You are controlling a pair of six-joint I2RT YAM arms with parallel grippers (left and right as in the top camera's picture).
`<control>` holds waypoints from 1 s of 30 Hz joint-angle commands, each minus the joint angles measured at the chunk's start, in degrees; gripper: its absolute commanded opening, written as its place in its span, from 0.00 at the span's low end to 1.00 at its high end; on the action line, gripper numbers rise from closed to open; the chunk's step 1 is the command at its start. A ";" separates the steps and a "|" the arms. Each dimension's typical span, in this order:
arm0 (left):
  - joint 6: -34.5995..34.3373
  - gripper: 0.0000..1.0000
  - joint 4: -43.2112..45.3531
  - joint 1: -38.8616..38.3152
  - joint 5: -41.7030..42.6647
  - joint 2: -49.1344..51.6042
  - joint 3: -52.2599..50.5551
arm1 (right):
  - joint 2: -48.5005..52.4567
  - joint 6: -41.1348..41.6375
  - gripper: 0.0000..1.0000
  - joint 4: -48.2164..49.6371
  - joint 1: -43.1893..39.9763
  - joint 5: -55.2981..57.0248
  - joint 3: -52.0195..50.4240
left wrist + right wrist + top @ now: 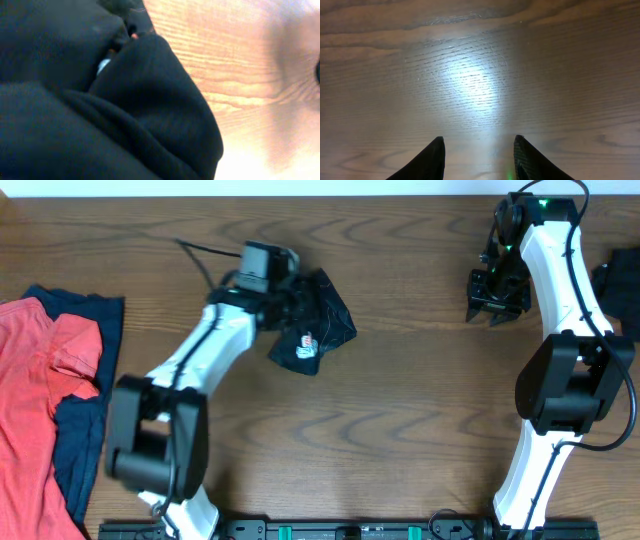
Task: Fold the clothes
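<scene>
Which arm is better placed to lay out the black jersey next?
Left. The left claw is shut on the bunched black jersey, whose fabric fills the left half or so of its wrist view. The right claw is open over bare table, well away from the jersey, holding nothing.

Left pincer (293, 302) clamped shut, arm reaching forward; right pincer (479, 138) parted, aimed downward

Overhead looks straight down on the brown wooden desk (400, 430). Left wrist sits hard against the crumpled black jersey (75, 110); right wrist faces bare desk, close.
</scene>
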 commanded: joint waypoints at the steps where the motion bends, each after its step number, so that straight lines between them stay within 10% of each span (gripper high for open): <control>1: -0.87 0.08 2.23 -2.19 -2.23 3.96 0.33 | -1.16 -0.87 0.42 -0.31 -0.13 -0.44 0.00; 4: -2.54 0.12 4.76 -3.82 -2.23 6.82 0.33 | -1.16 -1.09 0.43 -0.72 -0.13 -0.44 0.00; 5: -3.06 0.43 5.81 -4.50 -2.21 7.85 0.33 | -1.16 -1.31 0.43 -0.96 -0.13 -0.44 0.00; 9: -3.23 0.98 6.47 -5.73 -2.27 8.72 0.33 | -1.16 -1.31 0.43 -1.36 -0.13 -0.44 0.00; 30: -0.96 0.98 2.19 -7.43 5.81 -1.81 13.79 | -1.16 -1.27 0.58 0.90 -0.13 -0.66 0.00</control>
